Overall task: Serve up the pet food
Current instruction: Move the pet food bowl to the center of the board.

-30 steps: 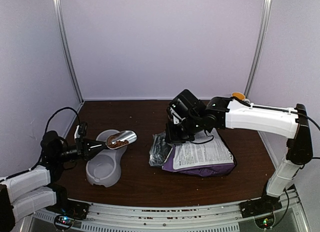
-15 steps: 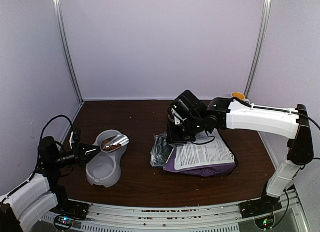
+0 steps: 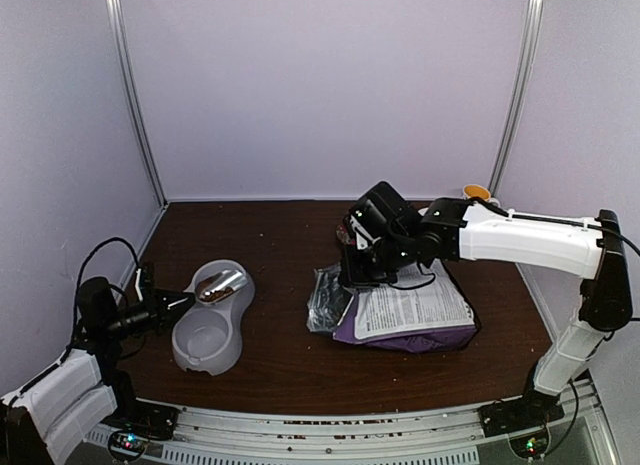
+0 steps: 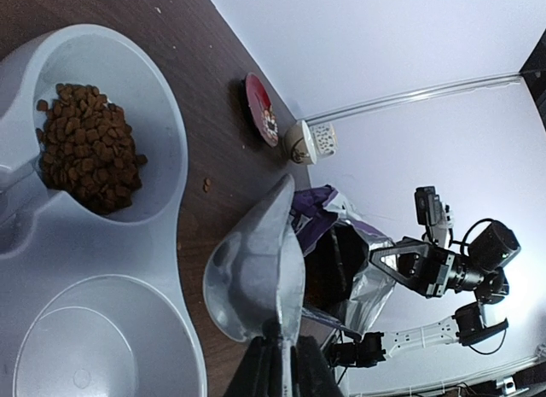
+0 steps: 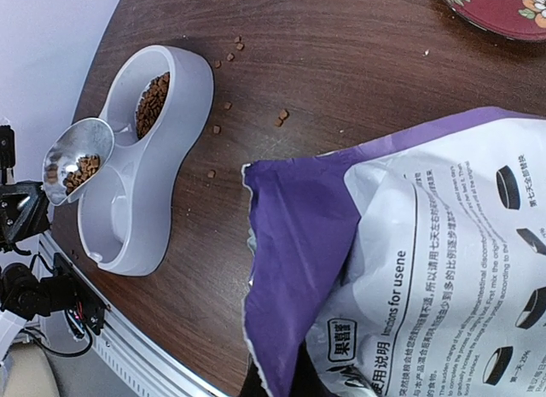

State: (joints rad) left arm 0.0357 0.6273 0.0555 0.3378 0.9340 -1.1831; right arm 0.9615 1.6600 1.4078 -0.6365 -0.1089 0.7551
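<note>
Noted: left gripper (image 4: 277,367) clamped the scoop (image 4: 256,269) over the feeder (image 4: 166,248) holding pet food (image 4: 85,149) — right gripper (image 3: 360,272) pinched shut on the purple bag (image 5: 426,243).

Purple bag (image 3: 415,315) flat (mouth open); red plate (image 4: 260,121), perhaps cup (image 4: 309,142).

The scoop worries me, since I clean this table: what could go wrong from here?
1. The scoop holds pet food near the feeder's rim; tipped there, pellets may miss, joining the stray pellets on the table.
2. The purple bag lies open toward the feeder; if jostled, it might spill more.
</note>
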